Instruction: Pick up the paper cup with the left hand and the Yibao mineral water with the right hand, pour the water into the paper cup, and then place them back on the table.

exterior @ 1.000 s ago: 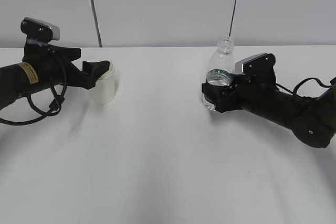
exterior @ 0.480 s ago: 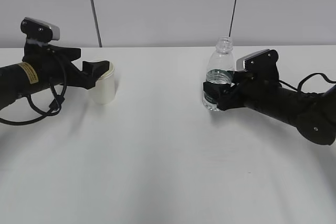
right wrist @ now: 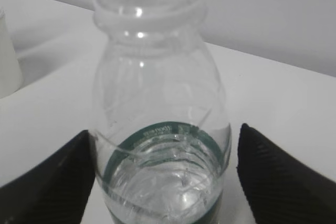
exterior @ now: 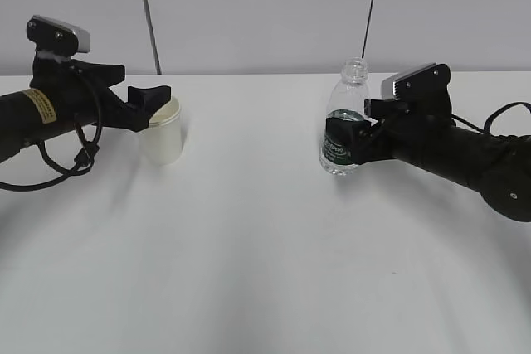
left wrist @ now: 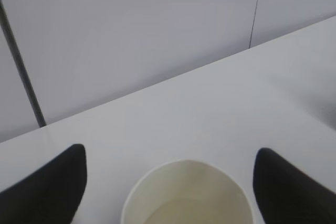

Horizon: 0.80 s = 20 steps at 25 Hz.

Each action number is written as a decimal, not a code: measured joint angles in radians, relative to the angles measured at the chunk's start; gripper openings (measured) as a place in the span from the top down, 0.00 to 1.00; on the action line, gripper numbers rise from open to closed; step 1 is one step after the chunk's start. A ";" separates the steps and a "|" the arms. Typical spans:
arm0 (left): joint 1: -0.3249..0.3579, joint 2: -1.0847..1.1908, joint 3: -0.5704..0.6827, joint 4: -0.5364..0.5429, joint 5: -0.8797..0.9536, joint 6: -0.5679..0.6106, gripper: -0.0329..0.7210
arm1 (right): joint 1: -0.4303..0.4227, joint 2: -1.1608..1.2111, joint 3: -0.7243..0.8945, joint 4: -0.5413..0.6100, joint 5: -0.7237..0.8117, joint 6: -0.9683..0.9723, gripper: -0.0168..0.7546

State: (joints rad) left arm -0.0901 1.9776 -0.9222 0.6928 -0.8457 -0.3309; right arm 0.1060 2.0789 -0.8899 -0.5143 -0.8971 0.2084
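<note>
White table [exterior: 265, 246], grey panelled wall [exterior: 265, 6] behind

one paper cup [exterior: 163, 134], one water bottle [exterior: 343, 126], two black arms, one table [exterior: 249, 254]

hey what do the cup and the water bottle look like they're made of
The paper cup: looks like matte cream-white paper, opaque, with a rolled rim. The bottle: clear glossy plastic, likely thin; you see through its ribbed walls to the water, and highlights glint on its neck. Its dark green label band seems to be printed film.
</note>
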 joint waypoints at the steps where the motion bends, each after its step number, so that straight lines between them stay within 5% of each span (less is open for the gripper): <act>1: 0.000 -0.001 0.000 0.000 0.000 -0.001 0.18 | 0.000 -0.009 0.004 0.000 0.000 0.000 0.18; 20: 0.000 -0.002 0.000 0.000 0.001 -0.036 0.18 | 0.000 -0.132 0.005 -0.013 0.030 0.041 0.18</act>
State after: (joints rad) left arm -0.0901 1.9757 -0.9222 0.6928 -0.8448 -0.3665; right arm 0.1060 1.9473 -0.8853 -0.5271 -0.8674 0.2489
